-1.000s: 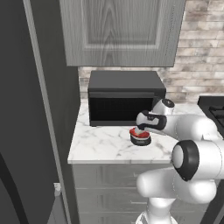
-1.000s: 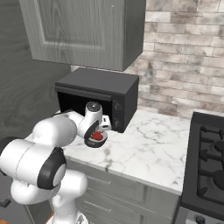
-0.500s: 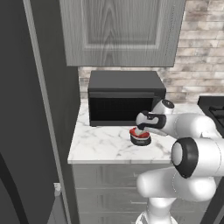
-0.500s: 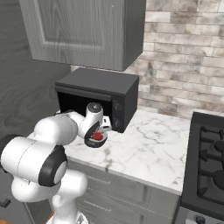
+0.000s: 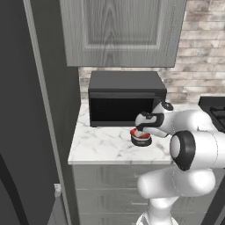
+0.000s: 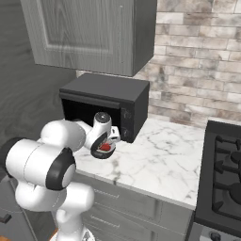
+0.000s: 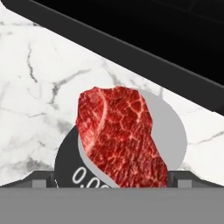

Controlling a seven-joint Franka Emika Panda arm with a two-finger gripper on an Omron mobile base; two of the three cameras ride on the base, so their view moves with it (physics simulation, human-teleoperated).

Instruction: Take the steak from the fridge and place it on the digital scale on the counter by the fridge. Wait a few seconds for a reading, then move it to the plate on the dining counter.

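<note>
The steak [image 7: 120,135] lies flat on the digital scale [image 7: 173,131], red with paler marbling, covering most of the pale face. The scale [image 5: 141,141] stands on the short marble counter [image 5: 101,147] just in front of the microwave, with the steak [image 6: 105,148] on top. My gripper [image 7: 112,179] hovers right over the steak, open, its fingertips [image 7: 43,177] spread wide to either side and not touching the meat. In the left base view the gripper [image 5: 141,131] sits directly above the scale. The fridge [image 5: 26,110] rises at the left. The plate and the dining counter are out of view.
A black microwave [image 5: 125,99] stands at the back of the counter, close behind the scale. A grey wall cabinet [image 5: 123,30] hangs above it. A black stove [image 6: 223,179] borders the counter on the right. Bare marble [image 6: 160,160] lies between scale and stove.
</note>
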